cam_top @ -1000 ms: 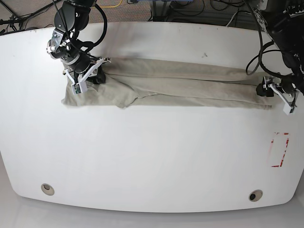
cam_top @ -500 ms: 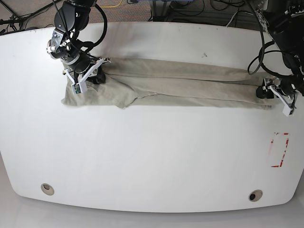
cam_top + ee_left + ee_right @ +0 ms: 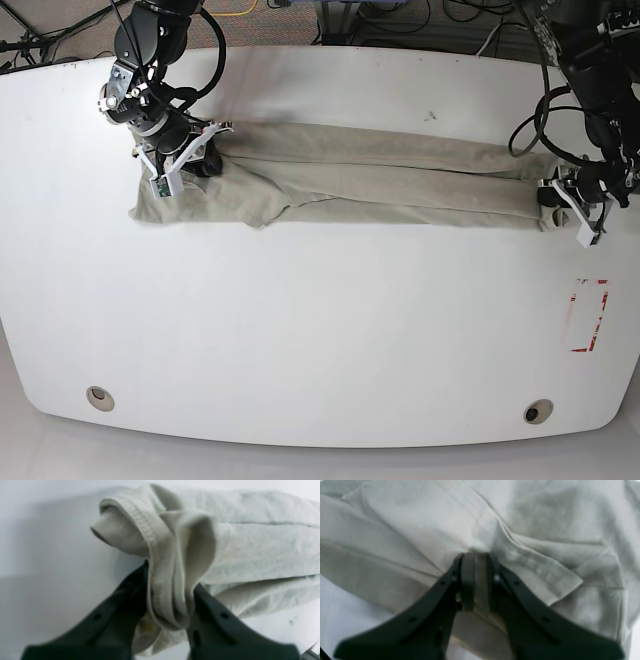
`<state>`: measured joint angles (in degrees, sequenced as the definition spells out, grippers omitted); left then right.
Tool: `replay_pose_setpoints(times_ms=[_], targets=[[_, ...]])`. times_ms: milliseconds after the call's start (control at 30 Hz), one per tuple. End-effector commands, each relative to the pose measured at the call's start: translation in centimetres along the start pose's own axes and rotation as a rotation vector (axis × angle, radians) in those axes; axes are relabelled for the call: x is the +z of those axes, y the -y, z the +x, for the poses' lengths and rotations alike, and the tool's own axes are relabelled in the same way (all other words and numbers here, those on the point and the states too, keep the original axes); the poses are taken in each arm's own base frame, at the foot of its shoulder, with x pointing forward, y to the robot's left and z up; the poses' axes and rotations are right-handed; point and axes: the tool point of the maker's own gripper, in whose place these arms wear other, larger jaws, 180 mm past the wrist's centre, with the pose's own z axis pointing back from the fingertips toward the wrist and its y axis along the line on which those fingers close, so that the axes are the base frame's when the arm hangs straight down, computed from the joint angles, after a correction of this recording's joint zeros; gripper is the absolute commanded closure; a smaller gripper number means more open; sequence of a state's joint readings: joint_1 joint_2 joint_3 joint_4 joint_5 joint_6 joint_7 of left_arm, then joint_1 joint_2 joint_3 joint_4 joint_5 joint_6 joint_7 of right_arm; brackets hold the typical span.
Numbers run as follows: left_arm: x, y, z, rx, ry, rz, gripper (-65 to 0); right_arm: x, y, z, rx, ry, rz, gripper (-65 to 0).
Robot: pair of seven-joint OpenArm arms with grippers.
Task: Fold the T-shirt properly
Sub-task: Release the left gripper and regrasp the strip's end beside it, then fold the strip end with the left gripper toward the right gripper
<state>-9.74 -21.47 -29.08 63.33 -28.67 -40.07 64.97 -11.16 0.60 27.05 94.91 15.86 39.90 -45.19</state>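
With the T-shirt (image 3: 370,180) lying as a long narrow band across the far half of the white surface (image 3: 320,330), the step in hand looks like gripping both ends for a crosswise fold. The left gripper (image 3: 170,600) is clenched on a bunched hem end, and the right gripper (image 3: 475,580) pinches a fold at the opposite end. Next likely calls for lifting one end over toward the other; ample bare surface lies in front.
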Motion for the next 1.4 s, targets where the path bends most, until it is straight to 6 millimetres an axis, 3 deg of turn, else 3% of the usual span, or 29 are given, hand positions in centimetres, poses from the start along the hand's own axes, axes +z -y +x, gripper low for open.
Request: replay_pose_setpoints(times_ms=[0,333,467,600,733,967,1200,1367], targets=[[0.6,-0.6,-0.6,-0.014,-0.035,0.026,0.0,0.2,0.3,0.9,0.016,0.019,-0.008,-8.2],[4.6,0.5,2.8,-0.204,0.056,0.133,0.0,0.2,0.2,0.9,0.016,0.019,-0.007,-8.2],[6.1,1.6,4.3,-0.283,0.095,0.166,0.0,0.2,0.1,0.9,0.014,0.021,-0.003,-8.2],[6.3,3.4,4.8,-0.375,0.068,0.171,0.0,0.1,0.1,0.8,0.014,0.02,-0.002,-8.2],[6.6,6.1,5.5,-0.496,0.045,0.173,0.0,0.1,0.1,0.9,0.016,0.019,-0.003,-8.4],[6.4,13.7,6.5,-0.704,0.085,0.114,0.0,0.0,0.1,1.4,0.019,0.03,-0.002,-8.4],[4.8,18.5,7.4,-0.748,0.121,0.014,0.0,0.0,0.1,1.5,0.02,0.032,-0.002,-8.6],[3.5,21.8,6.5,-0.777,0.116,-0.066,0.0,0.0,0.0,1.6,0.018,0.034,0.0,-8.6]])
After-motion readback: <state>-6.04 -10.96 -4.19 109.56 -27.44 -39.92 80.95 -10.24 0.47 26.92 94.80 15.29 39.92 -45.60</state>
